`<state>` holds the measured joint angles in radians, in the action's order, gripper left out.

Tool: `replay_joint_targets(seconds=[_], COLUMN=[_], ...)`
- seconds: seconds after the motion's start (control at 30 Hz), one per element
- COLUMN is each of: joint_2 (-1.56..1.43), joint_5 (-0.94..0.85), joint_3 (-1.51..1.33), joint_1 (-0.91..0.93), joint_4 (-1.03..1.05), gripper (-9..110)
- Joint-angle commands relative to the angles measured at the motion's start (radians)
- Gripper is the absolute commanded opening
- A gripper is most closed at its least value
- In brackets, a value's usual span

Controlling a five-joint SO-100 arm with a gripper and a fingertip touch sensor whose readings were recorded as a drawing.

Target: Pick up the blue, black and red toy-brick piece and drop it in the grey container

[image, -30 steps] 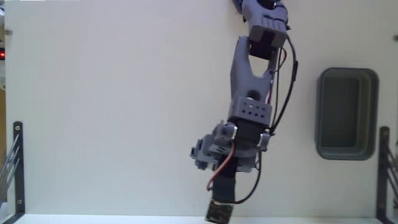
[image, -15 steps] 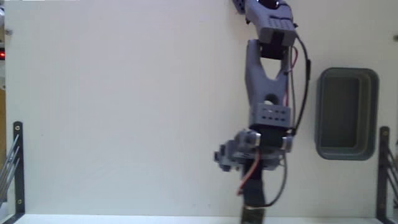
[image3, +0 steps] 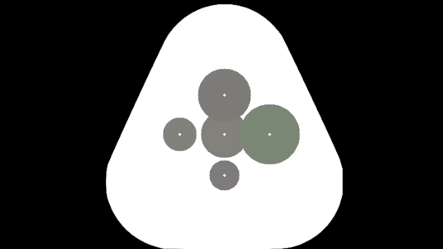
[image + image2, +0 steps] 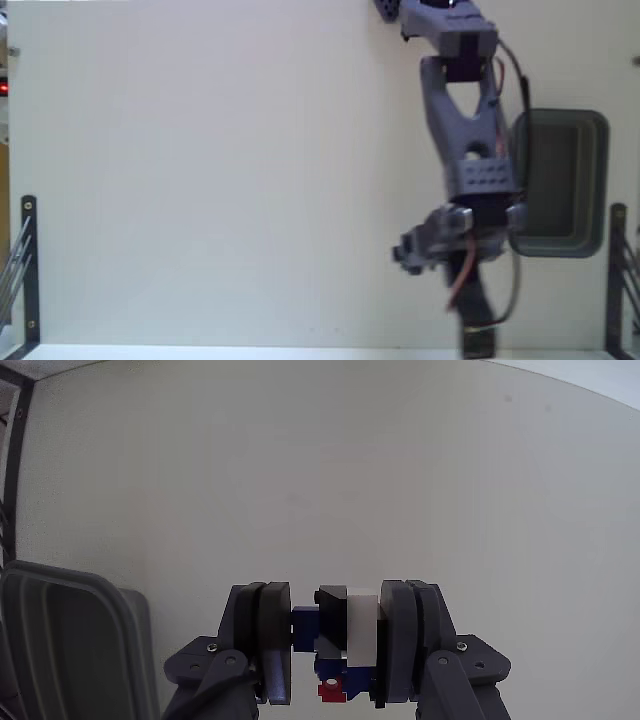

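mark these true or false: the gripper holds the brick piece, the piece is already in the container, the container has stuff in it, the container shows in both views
1. The gripper is shut on the brick piece. True.
2. The piece lies in the container. False: it is clamped between the jaws, outside the container.
3. The container holds other things. False: the part of its hollow that shows is bare.
4. The container shows in both views. True: at the right in the fixed view, at the lower left in the wrist view.

1. Even, bright, soft light in both views; no hard shadows.
2. Fixed view: arm point(image 4: 470, 150) smeared by motion blur.
3. Wrist view: faint shading beneath the gripper point(image 4: 335, 635), corners dim.
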<state>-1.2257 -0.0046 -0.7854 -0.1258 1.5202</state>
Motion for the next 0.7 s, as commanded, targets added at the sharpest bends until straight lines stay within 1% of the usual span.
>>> replay_joint_targets(seconds=[0.0,0.67], joint_2=[-0.133,-0.296], joint_5=[0.005,0.005], joint_3=[-0.027,-0.234], joint_1=[-0.064,-0.347], joint_4=[-0.023,-0.067], gripper=[47,47])
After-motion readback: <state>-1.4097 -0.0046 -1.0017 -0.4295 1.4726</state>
